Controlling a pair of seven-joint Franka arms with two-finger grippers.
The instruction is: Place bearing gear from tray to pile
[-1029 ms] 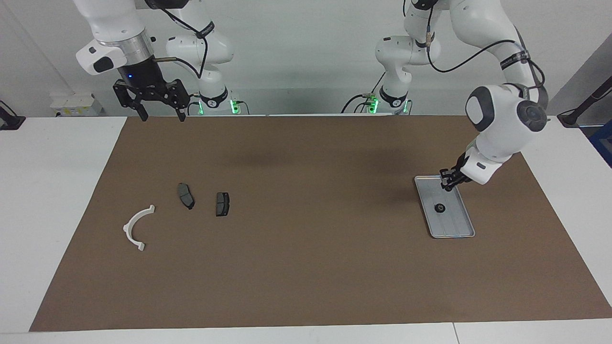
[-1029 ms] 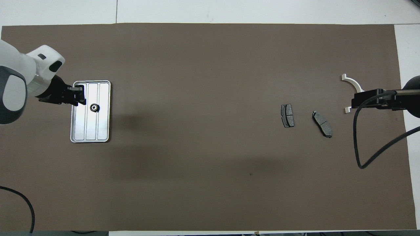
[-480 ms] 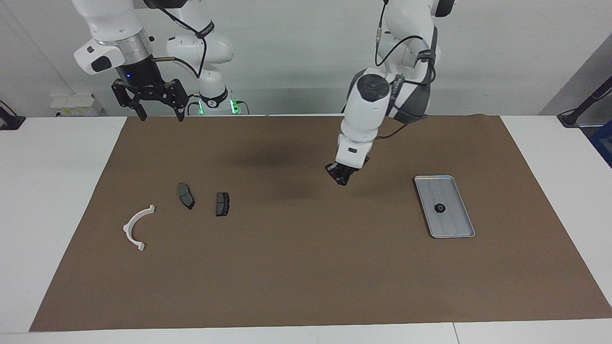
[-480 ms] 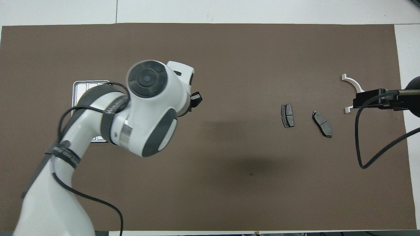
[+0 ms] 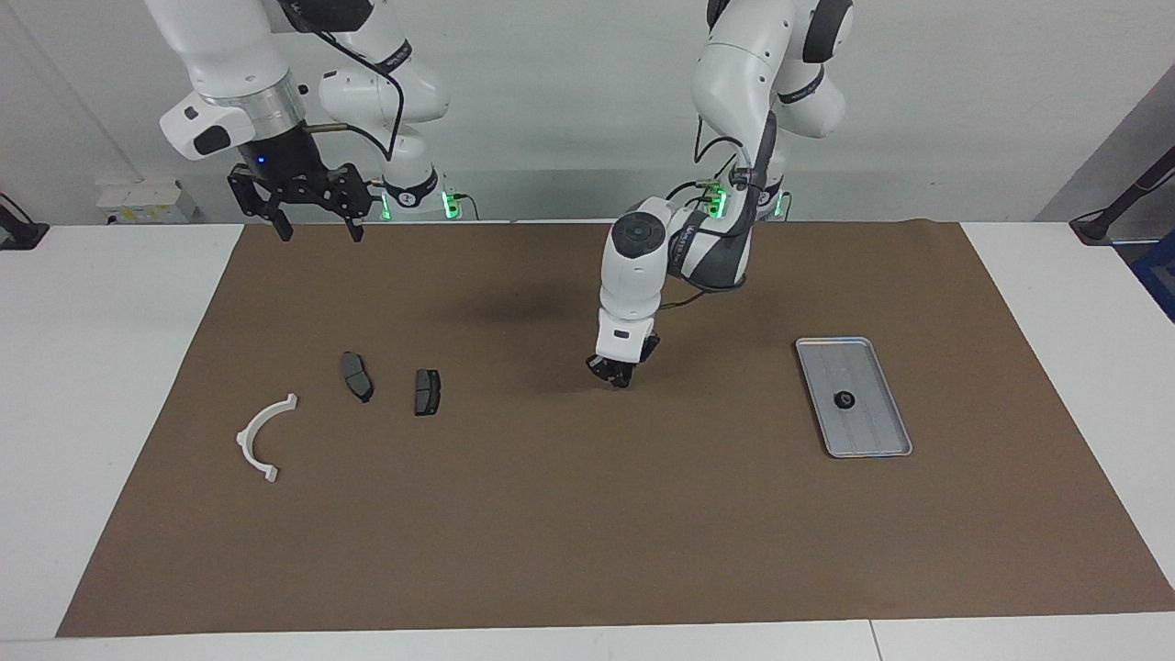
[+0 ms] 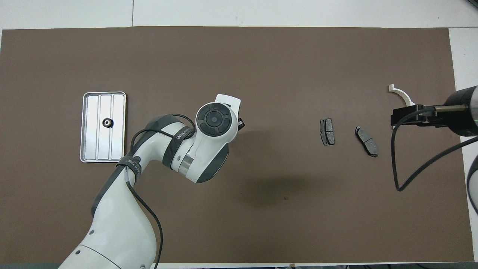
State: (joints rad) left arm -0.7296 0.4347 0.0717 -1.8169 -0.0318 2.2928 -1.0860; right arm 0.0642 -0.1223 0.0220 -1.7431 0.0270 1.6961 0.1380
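Jaws, facing view: your left gripper [image 5: 617, 376] hangs low over the bare mat [image 5: 587, 514] near mid-surface, between the tray and the pile, its jaws partly open with nothing visible between them. Your right gripper [image 5: 315, 213] waits high over the mat's edge nearest the robots, at the right arm's end, jaws spread wide and empty.
Gear, facing view: you can see the gear [image 5: 843, 399] lying in the tray [image 5: 883, 439], about at its middle, apart from both grippers.
Pile, facing view: the bracket [image 5: 262, 440] and two plates [image 5: 356, 376] [image 5: 427, 392] lie flat on the mat toward the right arm's end, each apart from the others; the bracket is farthest from the robots.
Jaws, overhead view: the left arm's wrist hides nearly all of your left gripper [image 6: 241, 124]; only a dark tip shows beside the wrist. Your right gripper [image 6: 410, 115] covers the middle of the bracket's arc, seen edge-on, so you cannot read its jaws here.
Gear, overhead view: the gear [image 6: 107, 122] sits on a ridge of the tray [image 6: 118, 149], well apart from the pile.
Pile, overhead view: one end of the bracket [image 6: 401, 93] shows, with the plates [image 6: 327, 131] [image 6: 366, 141] beside it.
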